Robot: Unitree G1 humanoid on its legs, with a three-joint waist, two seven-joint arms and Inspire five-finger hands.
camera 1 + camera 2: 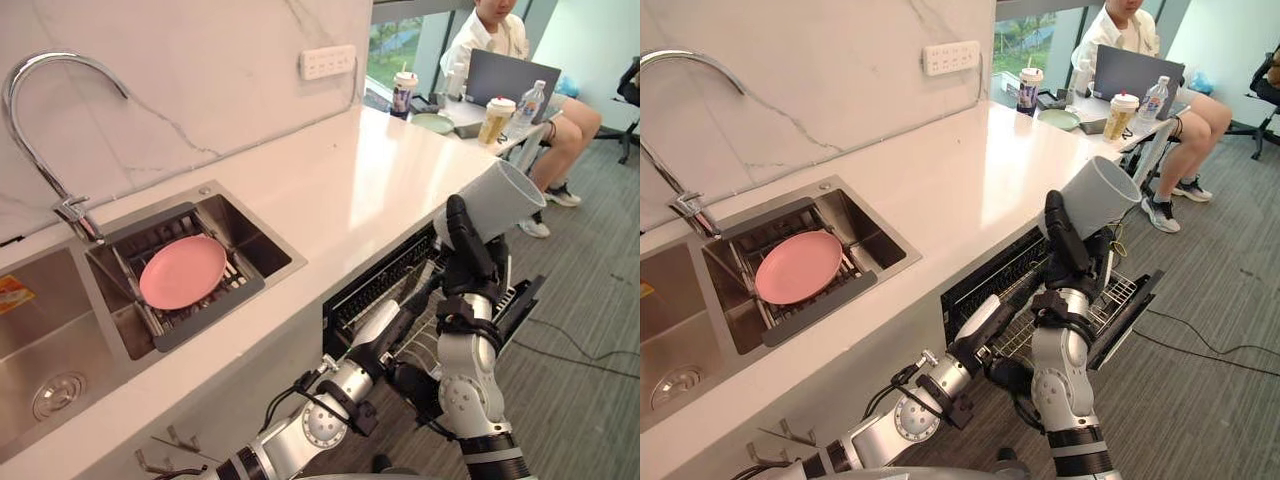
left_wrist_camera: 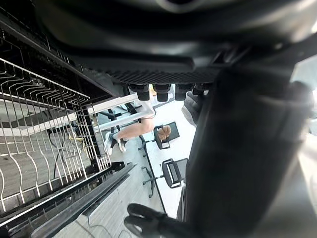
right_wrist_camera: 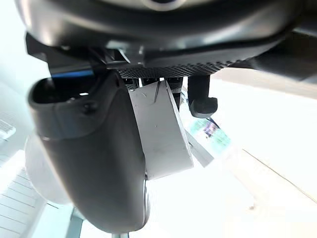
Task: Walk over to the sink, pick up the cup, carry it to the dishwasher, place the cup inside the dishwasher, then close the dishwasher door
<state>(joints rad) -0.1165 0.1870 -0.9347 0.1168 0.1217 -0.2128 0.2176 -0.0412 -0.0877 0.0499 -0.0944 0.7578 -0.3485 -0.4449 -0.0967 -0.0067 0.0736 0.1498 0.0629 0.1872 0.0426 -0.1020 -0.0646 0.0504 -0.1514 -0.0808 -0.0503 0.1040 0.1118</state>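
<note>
White countertop (image 1: 350, 190) ran above the open dishwasher (image 1: 372, 287). The right hand (image 1: 468, 255) curled round the cup (image 1: 497, 203), seemingly light, stiff and smooth, best held mid-wall. The left hand (image 2: 173, 49) reached low; its state could not be told.

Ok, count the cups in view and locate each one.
3. A plain white cup in the right hand, above the dishwasher's wire rack; a dark-labelled lidded takeaway cup at the white counter's far end; a lidded cup of yellowish drink by the grey laptop. Others may be hidden.

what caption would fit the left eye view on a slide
Right hand holds the grey cup above the open dishwasher; a pink plate sits in the sink.
</note>
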